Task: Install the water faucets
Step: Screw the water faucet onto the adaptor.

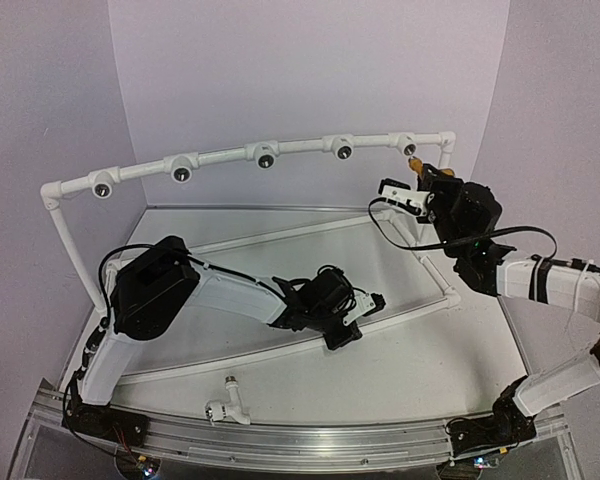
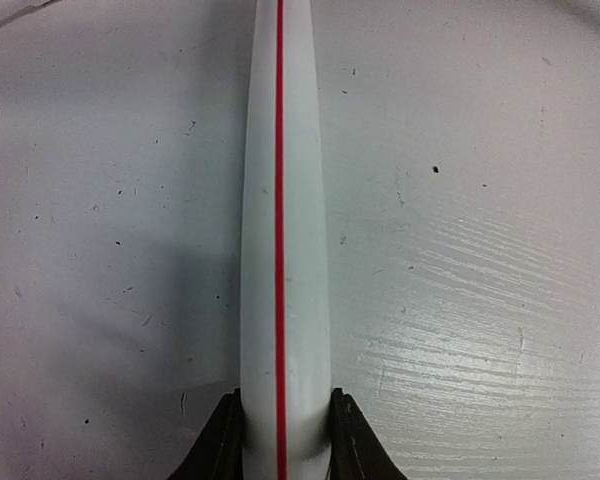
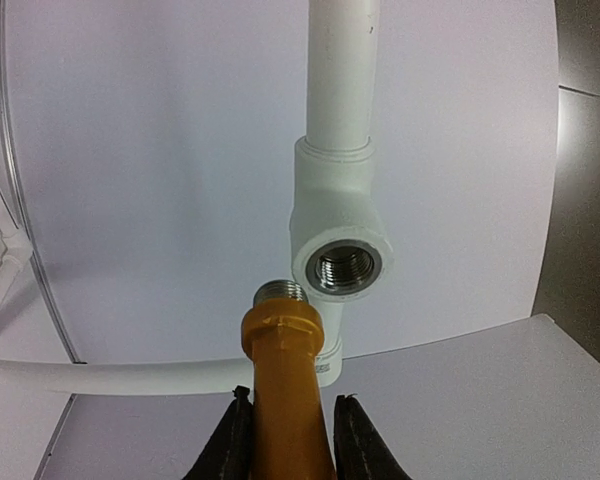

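Note:
My right gripper [image 3: 290, 402] is shut on the yellow-orange water faucet [image 3: 283, 385], with its metal threaded end [image 3: 280, 292] pointing up. That end sits just below and left of a threaded socket [image 3: 348, 268] in the white pipe frame, apart from it. From above, this faucet [image 1: 416, 164] is by the rightmost socket [image 1: 407, 147]. The white faucet [image 1: 228, 405] lies on the table near the front rail. My left gripper [image 2: 285, 402] is shut on a white pipe with a red stripe [image 2: 280, 220], the frame's low front pipe [image 1: 415, 306].
The frame's top rail [image 1: 220, 157] carries several dark round sockets across the back. Another low pipe [image 1: 280, 232] runs along the table behind my left arm. A metal rail [image 1: 300, 445] edges the table front. Lilac walls close in the back and sides.

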Controlling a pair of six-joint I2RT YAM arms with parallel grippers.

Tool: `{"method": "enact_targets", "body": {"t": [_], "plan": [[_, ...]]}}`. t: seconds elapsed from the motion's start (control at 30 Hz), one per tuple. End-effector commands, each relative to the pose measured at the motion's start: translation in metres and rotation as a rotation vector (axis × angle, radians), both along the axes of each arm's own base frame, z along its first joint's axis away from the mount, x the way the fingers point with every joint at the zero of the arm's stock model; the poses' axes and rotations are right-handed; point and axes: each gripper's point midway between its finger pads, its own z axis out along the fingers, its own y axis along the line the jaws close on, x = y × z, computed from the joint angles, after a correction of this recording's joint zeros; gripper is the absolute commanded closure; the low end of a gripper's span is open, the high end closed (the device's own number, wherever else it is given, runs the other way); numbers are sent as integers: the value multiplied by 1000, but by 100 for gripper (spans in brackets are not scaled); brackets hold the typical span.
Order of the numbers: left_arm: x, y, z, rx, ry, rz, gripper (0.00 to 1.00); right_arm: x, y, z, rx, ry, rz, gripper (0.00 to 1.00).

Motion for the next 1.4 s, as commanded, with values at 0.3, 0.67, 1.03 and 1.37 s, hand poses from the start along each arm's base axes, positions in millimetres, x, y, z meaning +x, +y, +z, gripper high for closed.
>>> {"method": "enact_targets", "body": {"t": [0.3, 0.67, 1.03, 1.37], "plan": [[-70, 60, -101, 296, 218, -98, 100, -10, 4, 40, 96, -117, 43, 100], [-75, 59, -105, 307, 207, -106, 100, -5, 7, 51, 134, -136, 45, 100], [-80, 58, -109, 319, 195, -119, 100, -2, 11, 58, 146, -146, 49, 100], [-82, 58, -111, 324, 190, -122, 100, 4, 17, 56, 166, -122, 55, 100]]}}
